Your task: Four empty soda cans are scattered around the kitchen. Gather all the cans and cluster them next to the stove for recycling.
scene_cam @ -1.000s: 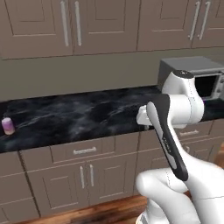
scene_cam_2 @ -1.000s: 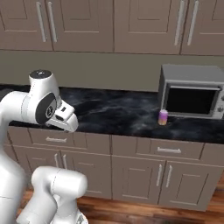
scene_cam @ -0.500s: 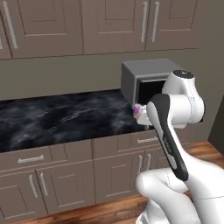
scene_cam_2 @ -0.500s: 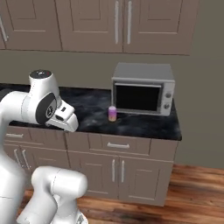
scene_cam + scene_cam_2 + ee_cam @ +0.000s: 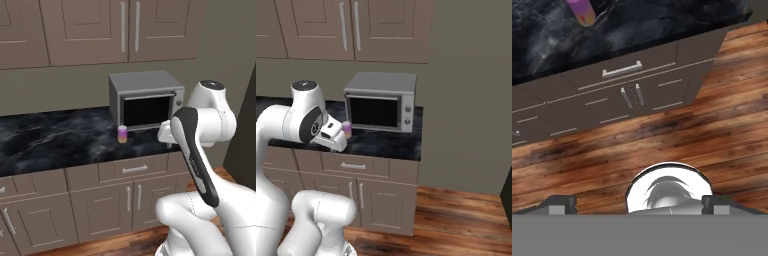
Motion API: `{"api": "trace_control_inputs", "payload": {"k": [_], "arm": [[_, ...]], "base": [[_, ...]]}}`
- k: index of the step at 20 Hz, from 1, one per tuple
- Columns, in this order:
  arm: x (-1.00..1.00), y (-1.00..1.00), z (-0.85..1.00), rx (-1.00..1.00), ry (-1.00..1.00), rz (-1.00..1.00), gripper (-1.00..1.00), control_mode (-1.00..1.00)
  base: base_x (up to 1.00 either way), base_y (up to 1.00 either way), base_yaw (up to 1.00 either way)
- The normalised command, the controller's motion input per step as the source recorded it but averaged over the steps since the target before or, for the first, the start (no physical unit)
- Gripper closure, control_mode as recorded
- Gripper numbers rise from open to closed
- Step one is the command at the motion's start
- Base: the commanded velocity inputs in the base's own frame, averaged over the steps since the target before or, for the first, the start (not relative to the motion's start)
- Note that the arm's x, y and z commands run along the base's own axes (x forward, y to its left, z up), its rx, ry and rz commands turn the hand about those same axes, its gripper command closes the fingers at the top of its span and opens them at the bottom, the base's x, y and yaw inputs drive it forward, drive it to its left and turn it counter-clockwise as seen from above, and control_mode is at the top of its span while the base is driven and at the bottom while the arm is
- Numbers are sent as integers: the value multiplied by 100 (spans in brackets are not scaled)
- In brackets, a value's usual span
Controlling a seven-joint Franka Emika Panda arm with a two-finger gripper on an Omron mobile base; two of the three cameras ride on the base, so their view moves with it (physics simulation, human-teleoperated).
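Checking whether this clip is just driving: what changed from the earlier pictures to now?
The base drove right along the counter, so the whole scene slid left in both base views; that is camera motion, not the objects moving. The microwave and the soda can in front of it now sit further left in view. Nothing was grasped or released. The arm stayed tucked, and the gripper stayed open and empty.
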Motion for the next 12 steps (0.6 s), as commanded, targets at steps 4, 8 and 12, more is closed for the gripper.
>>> {"api": "trace_control_inputs", "payload": {"k": [4, 8, 12], "arm": [[0, 0, 0, 0, 0, 0, -100, 100], [0, 0, 0, 0, 0, 0, -100, 100], [0, 0, 0, 0, 0, 0, -100, 100]], "base": [[59, -2, 3], [59, 4, 1], [45, 4, 0]]}}
